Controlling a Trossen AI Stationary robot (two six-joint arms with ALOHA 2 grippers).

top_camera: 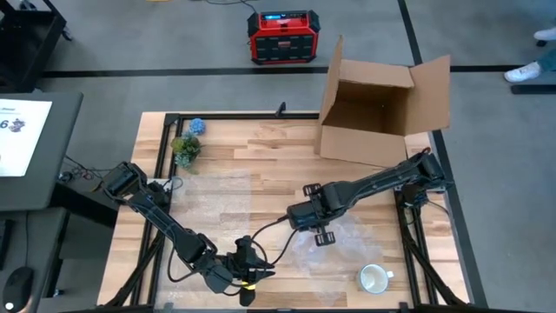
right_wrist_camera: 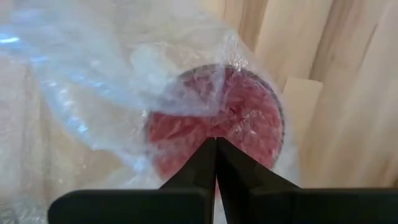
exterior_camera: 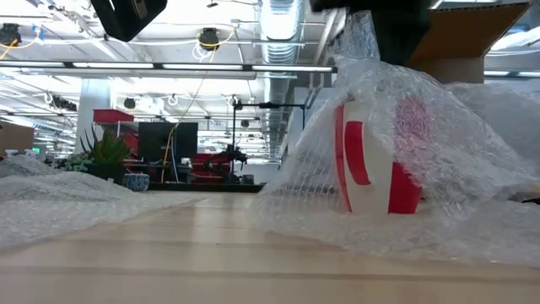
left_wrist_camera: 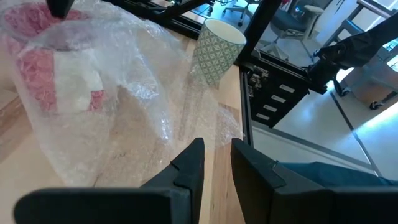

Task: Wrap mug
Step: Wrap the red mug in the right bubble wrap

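A red and white mug [exterior_camera: 371,173] stands upright on the table under a sheet of bubble wrap [exterior_camera: 456,160]. In the right wrist view I look down into its red inside [right_wrist_camera: 239,127] through the wrap. My right gripper [right_wrist_camera: 216,148] is right above the mug, shut on the wrap [top_camera: 340,248]. My left gripper [left_wrist_camera: 216,163] is near the table's front edge [top_camera: 248,271], left of the mug. It is slightly open, with nothing between its fingers. From there the wrapped mug [left_wrist_camera: 59,74] shows through the plastic. My right gripper pinches the bubble wrap between its two shut fingers from above, pointing down, right over the mug's mouth. The wrap rises to a peak [exterior_camera: 359,38] at the fingers and drapes down around the mug onto the table. How many layers it holds does not show.
A green-patterned mug [top_camera: 373,278] stands on the wrap's edge near the front right corner [left_wrist_camera: 217,46]. Another bubble wrap sheet [top_camera: 208,196] lies left of centre. An open cardboard box [top_camera: 382,109] stands at the far right, and a small plant [top_camera: 185,148] and a blue ball [top_camera: 197,125] at the far left.
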